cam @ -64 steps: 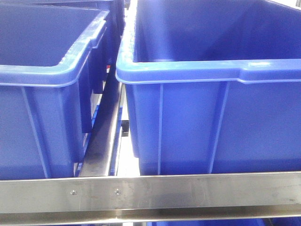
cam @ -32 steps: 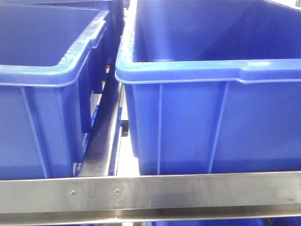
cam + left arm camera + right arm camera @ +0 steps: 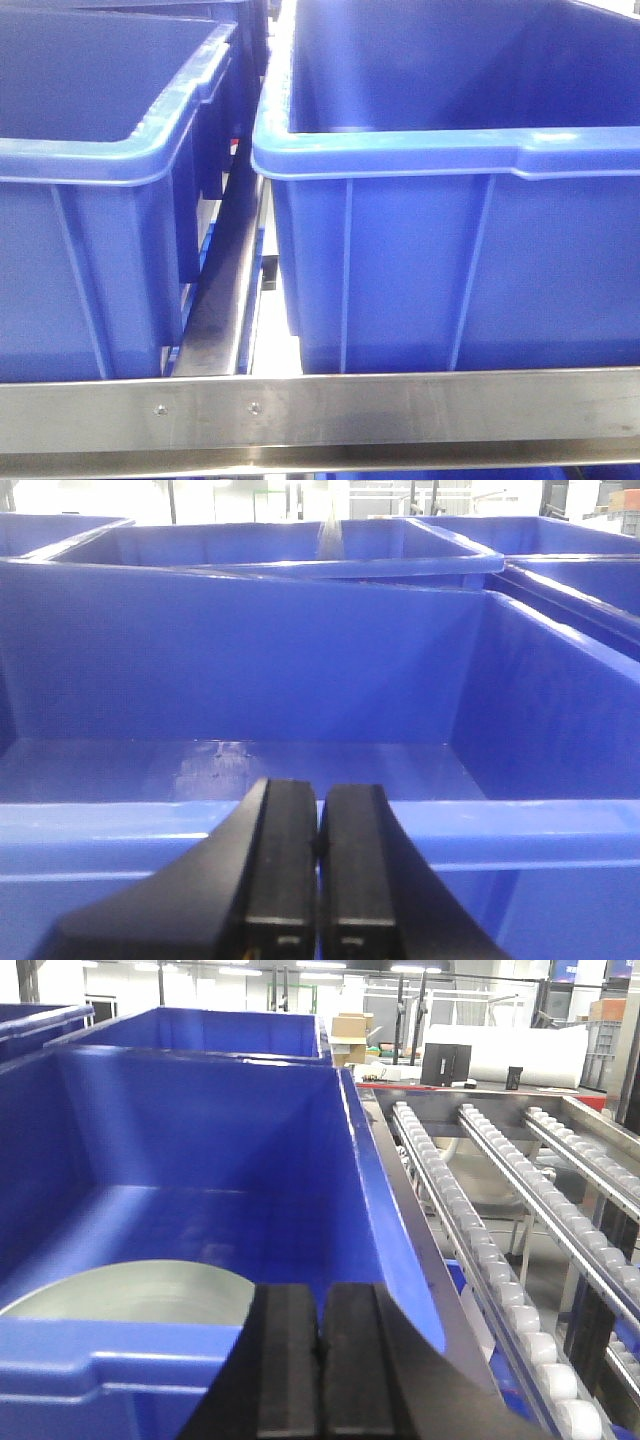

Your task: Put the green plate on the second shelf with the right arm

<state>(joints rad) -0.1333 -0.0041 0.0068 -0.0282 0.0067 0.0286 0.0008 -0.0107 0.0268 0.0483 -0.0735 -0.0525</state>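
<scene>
We see the green plate (image 3: pixel 140 1295) lying flat on the floor of the right blue crate (image 3: pixel 385 1260). Right gripper (image 3: pixel 320 1360) above the crate's near rim, jaws pressed together, empty; left gripper (image 3: pixel 318 880) likewise. Plate looks stiff, smooth, breakable; pinch its upturned rim.

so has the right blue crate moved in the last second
No. The right blue crate and the steel rail with its screws shifted slightly right together, so the view moved, not the crate.
</scene>
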